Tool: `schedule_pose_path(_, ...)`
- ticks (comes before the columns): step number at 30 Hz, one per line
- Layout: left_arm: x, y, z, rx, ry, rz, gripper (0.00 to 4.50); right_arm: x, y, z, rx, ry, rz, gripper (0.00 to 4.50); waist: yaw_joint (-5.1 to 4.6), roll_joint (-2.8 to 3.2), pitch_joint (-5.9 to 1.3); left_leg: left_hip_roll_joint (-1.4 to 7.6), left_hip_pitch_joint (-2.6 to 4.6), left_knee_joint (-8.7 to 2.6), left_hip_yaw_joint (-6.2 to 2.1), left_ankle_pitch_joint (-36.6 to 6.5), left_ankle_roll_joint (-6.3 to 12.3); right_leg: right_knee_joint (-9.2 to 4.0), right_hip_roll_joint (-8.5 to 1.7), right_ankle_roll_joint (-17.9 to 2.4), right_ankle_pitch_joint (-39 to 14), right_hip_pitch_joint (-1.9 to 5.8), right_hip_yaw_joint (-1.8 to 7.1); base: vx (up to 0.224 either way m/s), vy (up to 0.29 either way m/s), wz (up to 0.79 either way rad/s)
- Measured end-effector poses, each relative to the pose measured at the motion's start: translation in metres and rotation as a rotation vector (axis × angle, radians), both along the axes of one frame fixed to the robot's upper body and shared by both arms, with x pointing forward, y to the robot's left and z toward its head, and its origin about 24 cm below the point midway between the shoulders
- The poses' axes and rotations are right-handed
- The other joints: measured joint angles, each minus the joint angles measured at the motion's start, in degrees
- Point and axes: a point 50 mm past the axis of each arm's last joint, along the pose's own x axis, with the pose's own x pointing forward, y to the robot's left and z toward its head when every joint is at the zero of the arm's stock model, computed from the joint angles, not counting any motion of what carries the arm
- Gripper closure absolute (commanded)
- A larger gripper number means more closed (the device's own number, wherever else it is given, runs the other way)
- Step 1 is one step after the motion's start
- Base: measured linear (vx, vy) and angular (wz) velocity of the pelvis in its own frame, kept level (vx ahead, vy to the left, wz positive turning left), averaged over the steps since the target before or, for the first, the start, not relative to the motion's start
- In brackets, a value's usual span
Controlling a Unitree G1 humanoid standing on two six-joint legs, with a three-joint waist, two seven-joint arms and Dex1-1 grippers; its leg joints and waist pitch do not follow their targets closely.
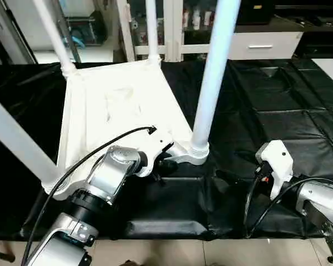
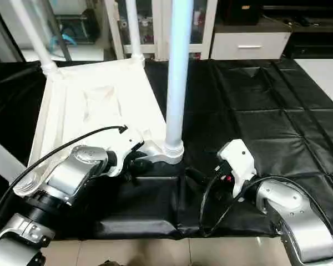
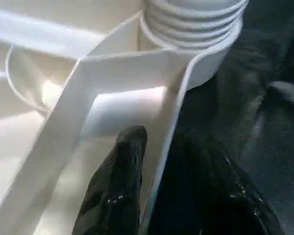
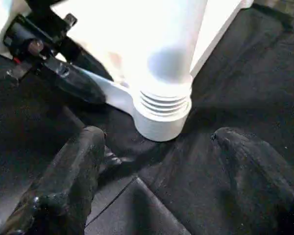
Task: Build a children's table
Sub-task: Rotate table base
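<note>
Your children's table [image 1: 116, 105] lies upside down on the black-covered work table [image 2: 266, 122], its legs pointing up. The nearest leg [image 1: 213, 72] stands in its ribbed corner socket [image 1: 197, 151] at the near right corner. Your left gripper [image 3: 159, 196] straddles the tabletop's edge wall beside that socket, one finger [image 3: 117, 186] inside the rim and one outside. Your right gripper [image 4: 157, 161] sits on the black cover near the socket, fingers spread wide, holding nothing.
</note>
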Motion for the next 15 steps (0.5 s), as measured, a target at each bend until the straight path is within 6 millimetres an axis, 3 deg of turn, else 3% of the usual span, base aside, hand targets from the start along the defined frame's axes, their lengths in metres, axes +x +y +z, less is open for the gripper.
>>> schedule_pose_path(6,0.003,-0.003,0.008,-0.041,-0.047,-0.098,2.69,-0.001,-0.001,0.000,-0.006,0.006,0.018,0.68,-0.04,-0.01,0.00,-0.02,-0.06,0.01,0.03,0.0,0.18,-0.13,-0.01,0.0,0.0,0.00,0.01,0.000,0.000,0.00)
schedule_pose_path(15,0.021,0.009,0.005,-0.016,-0.032,-0.174,2.69,-0.001,-0.002,0.001,-0.011,0.008,0.034,0.68,-0.01,-0.01,0.01,-0.02,-0.04,0.01,0.04,0.0,0.17,-0.11,-0.01,-0.1,0.1,0.01,0.03,0.000,0.000,0.00)
